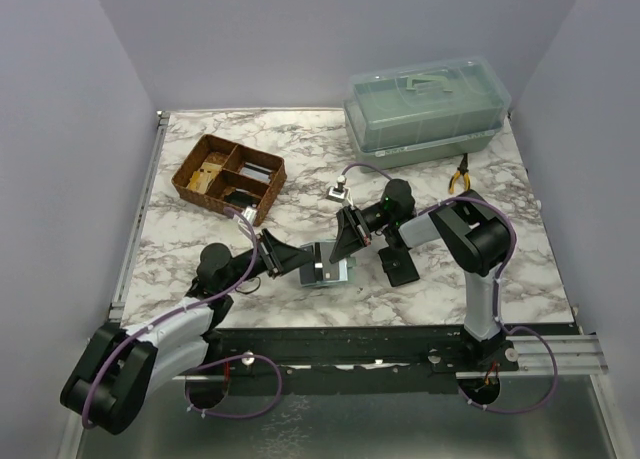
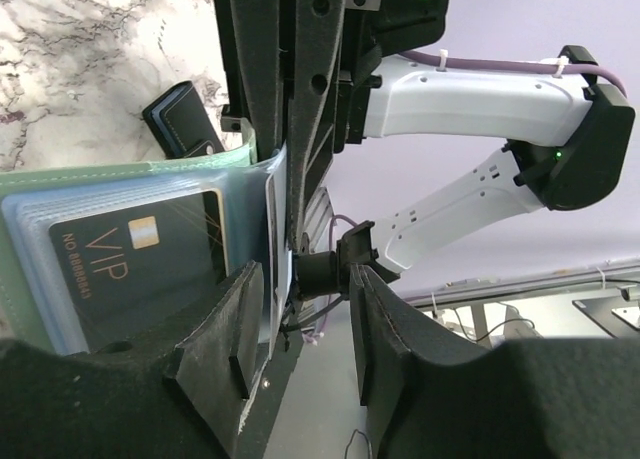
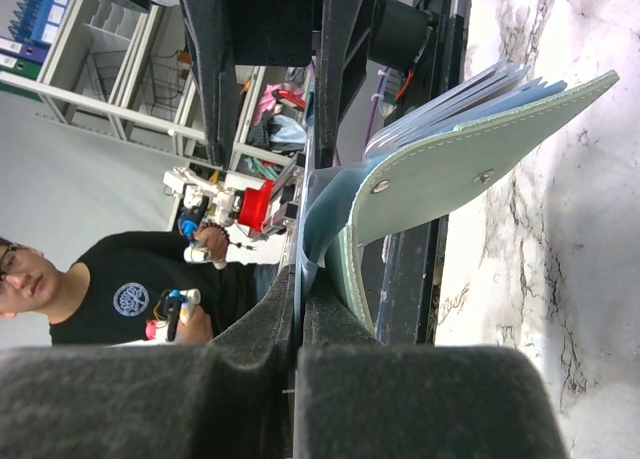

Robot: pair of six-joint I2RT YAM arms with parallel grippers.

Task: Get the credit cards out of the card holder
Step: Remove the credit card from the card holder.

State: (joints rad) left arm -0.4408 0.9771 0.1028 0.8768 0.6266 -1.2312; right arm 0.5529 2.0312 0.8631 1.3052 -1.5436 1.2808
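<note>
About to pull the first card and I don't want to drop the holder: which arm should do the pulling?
Left. The left claw is open at the card holder's sleeve edge, beside the black VIP card. The right claw is shut on the holder and steadies it.

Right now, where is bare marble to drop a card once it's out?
Bare marble: the far middle between the wicker basket and clear box; the left strip between basket and left arm; the near right corner beyond the right arm. Crowded: the centre, where left gripper, right gripper, card holder and black wallet bunch together.
</note>
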